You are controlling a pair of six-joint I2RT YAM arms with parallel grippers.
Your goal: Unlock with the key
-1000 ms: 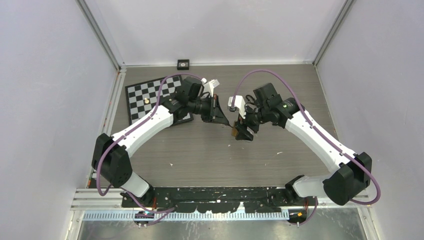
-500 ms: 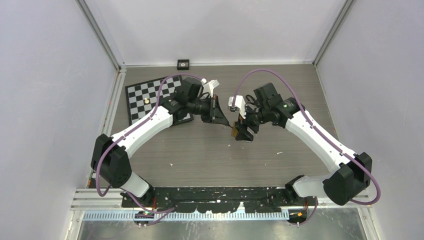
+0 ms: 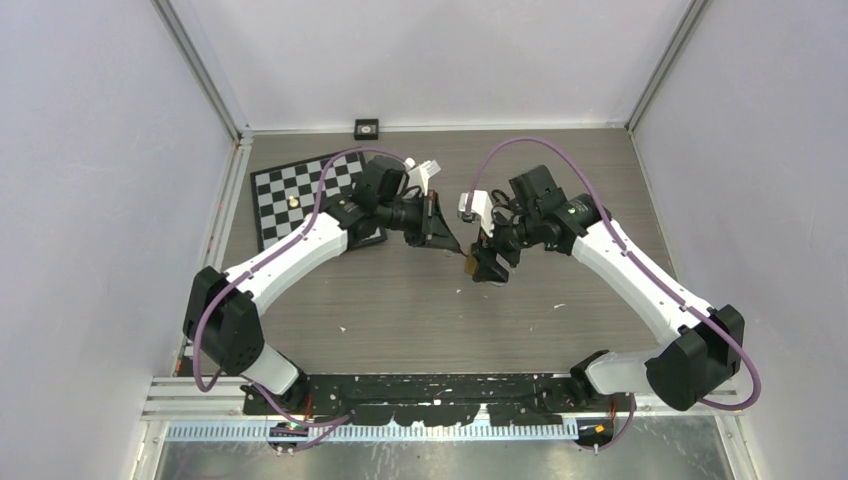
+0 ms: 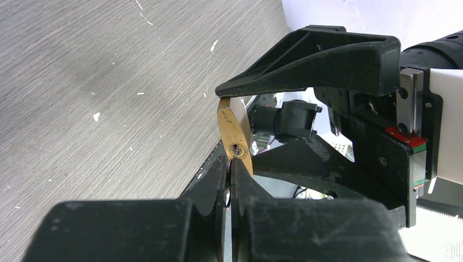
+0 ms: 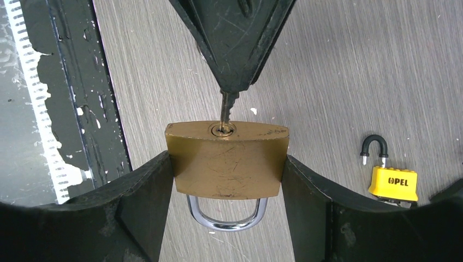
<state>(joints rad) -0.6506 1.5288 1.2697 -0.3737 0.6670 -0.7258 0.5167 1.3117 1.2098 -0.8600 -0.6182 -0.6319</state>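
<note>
My right gripper (image 5: 226,180) is shut on a brass padlock (image 5: 227,161), held by its two sides above the table, its silver shackle (image 5: 226,217) closed and pointing toward my wrist. The padlock also shows in the left wrist view (image 4: 235,136) and in the top view (image 3: 469,262). My left gripper (image 4: 230,164) is shut on a silver key (image 5: 227,106), whose blade tip sits in the padlock's keyhole (image 5: 223,129). In the top view the two grippers meet at mid-table, left (image 3: 452,246) and right (image 3: 478,262).
A yellow padlock (image 5: 392,181) with an open black shackle lies on the wooden table at the right of the right wrist view. A checkerboard (image 3: 300,195) lies at the back left. A small black box (image 3: 367,127) sits at the back edge.
Both arms have barely moved; the grippers stay together at the padlock, with the right gripper shifted very slightly.
</note>
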